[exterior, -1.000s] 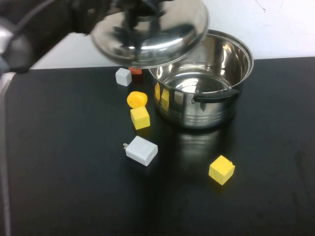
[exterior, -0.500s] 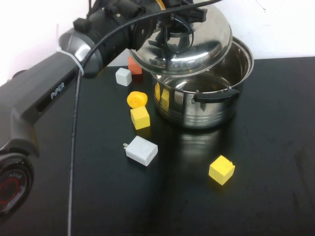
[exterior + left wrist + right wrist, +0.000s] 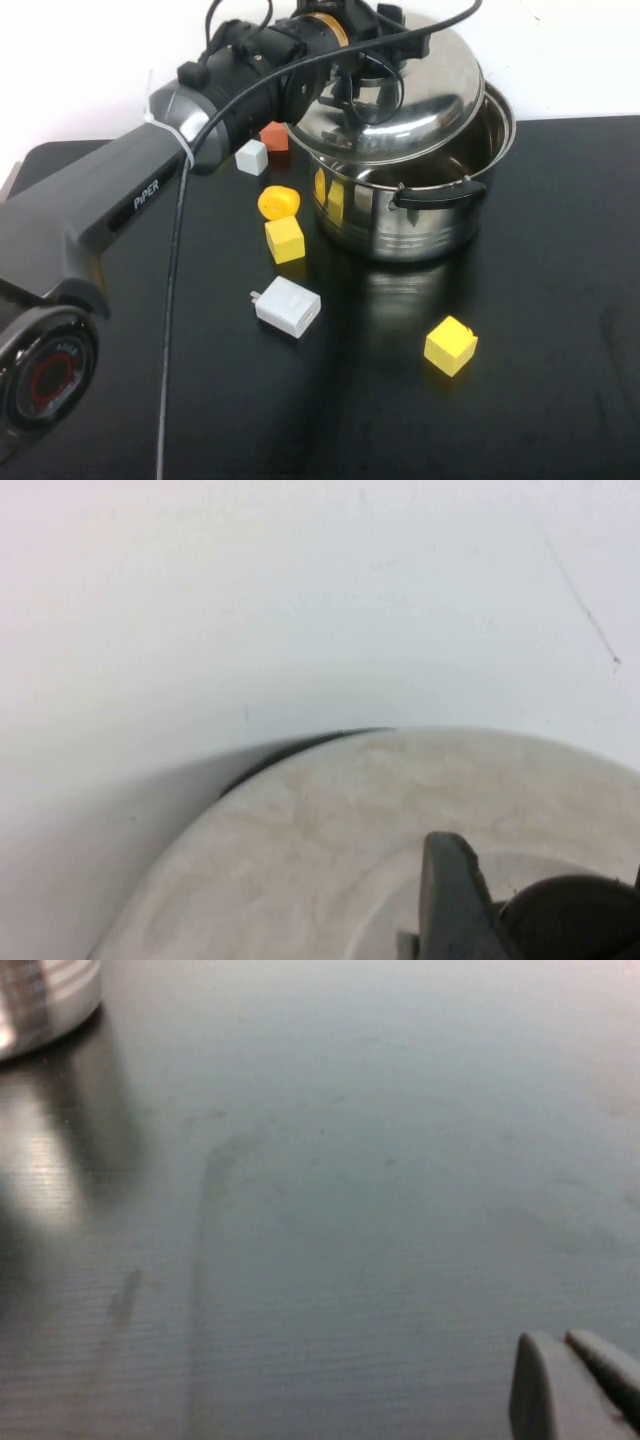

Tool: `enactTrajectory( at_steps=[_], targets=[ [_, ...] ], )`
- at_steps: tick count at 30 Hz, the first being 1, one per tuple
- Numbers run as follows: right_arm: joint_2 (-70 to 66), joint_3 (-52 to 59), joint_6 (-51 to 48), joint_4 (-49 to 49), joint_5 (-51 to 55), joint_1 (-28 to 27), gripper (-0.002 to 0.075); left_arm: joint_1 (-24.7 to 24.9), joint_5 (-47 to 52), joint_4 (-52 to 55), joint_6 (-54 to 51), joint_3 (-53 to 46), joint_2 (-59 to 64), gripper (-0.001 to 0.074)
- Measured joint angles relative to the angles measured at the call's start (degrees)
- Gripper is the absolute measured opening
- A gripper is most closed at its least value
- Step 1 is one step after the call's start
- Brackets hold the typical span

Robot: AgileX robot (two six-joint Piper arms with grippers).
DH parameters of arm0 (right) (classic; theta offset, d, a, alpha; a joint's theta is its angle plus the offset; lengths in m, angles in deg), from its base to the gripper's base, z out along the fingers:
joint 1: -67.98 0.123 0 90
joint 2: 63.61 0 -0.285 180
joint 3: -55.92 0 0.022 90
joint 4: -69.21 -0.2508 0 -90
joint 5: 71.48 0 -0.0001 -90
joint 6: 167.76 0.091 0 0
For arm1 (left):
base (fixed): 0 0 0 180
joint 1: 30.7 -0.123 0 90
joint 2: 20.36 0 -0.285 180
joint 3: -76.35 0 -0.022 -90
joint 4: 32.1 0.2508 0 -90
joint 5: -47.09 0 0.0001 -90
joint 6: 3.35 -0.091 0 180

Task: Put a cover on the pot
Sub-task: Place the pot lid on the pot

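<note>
The large shiny steel pot [image 3: 430, 205] with black side handles stands at the back middle of the black table. My left gripper [image 3: 365, 70] is shut on the black knob [image 3: 575, 920] of the domed steel lid [image 3: 420, 105]. It holds the lid tilted over the pot's left and back rim, with the right part of the opening uncovered. The lid [image 3: 330, 840] fills the lower part of the left wrist view. My right gripper [image 3: 575, 1380] is shut and empty, well above bare table, out of the high view. The pot's base [image 3: 40, 1000] shows at a corner of the right wrist view.
Left of the pot lie a white cube [image 3: 251, 157], a red block [image 3: 275, 137], an orange piece [image 3: 278, 202] and a yellow cube [image 3: 285, 240]. A white charger [image 3: 287, 306] and another yellow cube [image 3: 450, 345] lie nearer the front. A white wall stands behind.
My left arm has carried the lid to the right and down, from left of the pot to over its rim. The blocks have not moved.
</note>
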Motion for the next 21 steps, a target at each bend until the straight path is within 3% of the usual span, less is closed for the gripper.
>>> enactTrajectory(
  at_steps=[8,21],
  targets=[
    [0.0,0.0,0.0,0.0,0.0,0.0,-0.0002,0.0,-2.6,-5.0,0.0,0.2,0.7,0.0314],
    [0.0,0.0,0.0,0.0,0.0,0.0,-0.0002,3.3,-3.7,-1.2,1.7,0.2,2.0,0.0314]
  ],
)
